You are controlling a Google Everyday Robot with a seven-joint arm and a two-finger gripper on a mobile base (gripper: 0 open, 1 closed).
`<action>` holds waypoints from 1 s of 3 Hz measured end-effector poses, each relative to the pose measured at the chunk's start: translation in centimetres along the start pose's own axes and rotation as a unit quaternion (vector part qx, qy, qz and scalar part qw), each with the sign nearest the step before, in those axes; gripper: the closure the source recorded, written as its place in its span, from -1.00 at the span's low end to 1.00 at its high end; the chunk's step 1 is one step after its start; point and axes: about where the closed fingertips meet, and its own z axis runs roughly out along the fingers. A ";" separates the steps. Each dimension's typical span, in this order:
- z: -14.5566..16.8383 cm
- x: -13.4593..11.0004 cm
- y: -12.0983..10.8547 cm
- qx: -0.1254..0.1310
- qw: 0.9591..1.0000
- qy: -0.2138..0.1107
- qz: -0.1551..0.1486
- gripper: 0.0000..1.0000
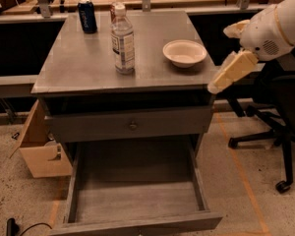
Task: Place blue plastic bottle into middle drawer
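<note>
The blue plastic bottle (pixel 123 39), clear with a white cap and a pale label, stands upright on the grey cabinet top (pixel 83 68), left of centre. The middle drawer (pixel 137 203) is pulled out wide below, its plank floor bare. My gripper (pixel 231 71) hangs at the end of the white arm (pixel 278 23), just off the cabinet's right edge, higher than the top. It is well to the right of the bottle and holds nothing I can see.
A dark blue can (pixel 87 16) and a red-orange can (pixel 116 7) stand at the back of the top. A white bowl (pixel 184 52) sits on the right. A drawer front with a knob (pixel 132 125) is closed. A cardboard box (pixel 42 149) is on the left, an office chair (pixel 280 127) on the right.
</note>
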 end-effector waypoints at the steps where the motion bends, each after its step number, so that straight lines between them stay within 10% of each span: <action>1: 4.2 -2.9 -2.5 -0.003 0.997 -0.081 0.015 -1.00; 3: 8.4 -7.6 -4.6 -0.030 0.985 -0.171 0.021 -1.00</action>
